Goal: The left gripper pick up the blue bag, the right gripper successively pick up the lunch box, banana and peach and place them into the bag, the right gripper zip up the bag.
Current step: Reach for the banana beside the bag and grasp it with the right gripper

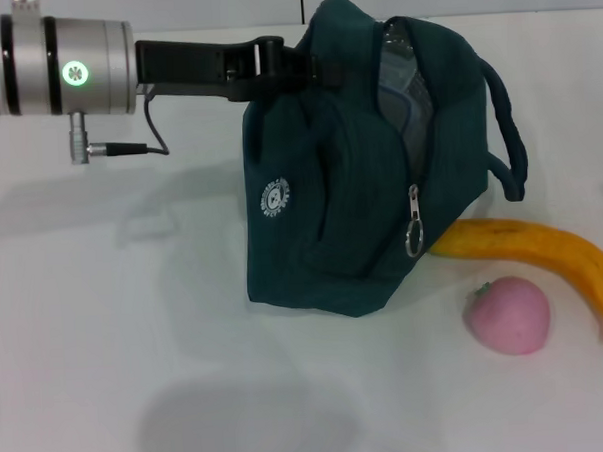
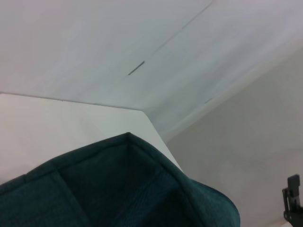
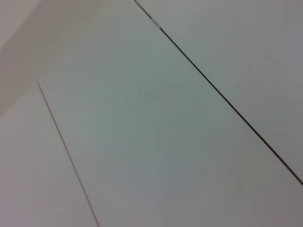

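The blue bag [image 1: 349, 174] stands on the white table, its top held up and its zipper open, with silver lining showing in the gap. Its ring pull [image 1: 414, 236] hangs at the front. My left gripper [image 1: 300, 71] reaches in from the left and is shut on the bag's upper edge. The bag's fabric also fills the bottom of the left wrist view [image 2: 118, 189]. The banana [image 1: 543, 255] lies right of the bag, one end touching its base. The peach [image 1: 508, 315] lies just in front of the banana. The lunch box is hidden or out of view. My right gripper is out of the head view.
The white table [image 1: 116, 324] stretches left of and in front of the bag. A white wall [image 3: 151, 113] with thin seams fills the right wrist view. My black right gripper shows at the edge of the left wrist view.
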Action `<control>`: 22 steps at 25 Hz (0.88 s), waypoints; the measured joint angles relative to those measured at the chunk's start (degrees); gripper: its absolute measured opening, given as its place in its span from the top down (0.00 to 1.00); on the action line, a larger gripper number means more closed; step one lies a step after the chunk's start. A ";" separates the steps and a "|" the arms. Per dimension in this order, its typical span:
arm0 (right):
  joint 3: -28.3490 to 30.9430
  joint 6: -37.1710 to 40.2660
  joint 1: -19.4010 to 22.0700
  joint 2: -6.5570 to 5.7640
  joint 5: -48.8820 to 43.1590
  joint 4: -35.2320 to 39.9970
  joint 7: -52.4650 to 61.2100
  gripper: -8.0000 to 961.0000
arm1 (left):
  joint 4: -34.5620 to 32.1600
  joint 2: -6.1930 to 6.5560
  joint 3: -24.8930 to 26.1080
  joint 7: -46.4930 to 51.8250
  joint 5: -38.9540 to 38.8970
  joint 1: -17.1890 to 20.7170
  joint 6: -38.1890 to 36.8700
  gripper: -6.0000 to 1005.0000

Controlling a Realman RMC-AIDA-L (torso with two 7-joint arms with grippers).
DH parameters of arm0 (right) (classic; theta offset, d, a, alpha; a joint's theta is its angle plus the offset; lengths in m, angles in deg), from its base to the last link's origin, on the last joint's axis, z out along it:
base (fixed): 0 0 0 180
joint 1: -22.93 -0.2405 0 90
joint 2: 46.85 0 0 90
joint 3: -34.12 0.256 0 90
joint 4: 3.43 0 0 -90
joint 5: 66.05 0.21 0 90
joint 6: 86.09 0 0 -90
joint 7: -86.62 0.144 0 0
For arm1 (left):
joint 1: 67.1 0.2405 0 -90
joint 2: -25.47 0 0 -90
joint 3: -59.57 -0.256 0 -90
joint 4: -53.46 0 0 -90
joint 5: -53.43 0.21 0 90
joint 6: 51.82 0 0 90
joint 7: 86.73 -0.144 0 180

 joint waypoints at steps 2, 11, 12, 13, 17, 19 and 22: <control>-0.10 -0.99 1.58 -0.08 -0.14 0.04 -1.56 0.29 | 0.00 0.09 0.04 -0.25 -0.06 0.54 0.18 0.95; -2.94 5.31 6.00 -0.69 -5.21 11.42 -1.97 0.29 | 0.00 0.18 0.08 -1.76 -0.05 0.93 1.82 0.95; -3.48 5.28 6.20 -1.05 -7.76 15.84 1.28 0.29 | 0.00 0.18 0.08 -1.82 0.04 0.95 1.95 0.95; -3.54 4.97 6.17 -1.36 -10.09 19.15 4.77 0.29 | 0.00 0.16 0.09 -1.87 0.09 0.96 2.04 0.95; -3.44 2.75 5.50 -1.79 -20.07 33.87 19.14 0.29 | 0.00 0.09 0.08 -2.10 0.13 1.05 2.10 0.95; -3.48 1.42 5.33 -1.16 -24.42 43.04 25.59 0.29 | -0.01 0.05 0.08 -2.29 0.07 1.06 2.10 0.95; -4.77 0.16 5.14 -0.65 -28.31 52.91 32.90 0.29 | 0.00 0.01 0.08 -2.55 0.02 1.14 2.10 0.95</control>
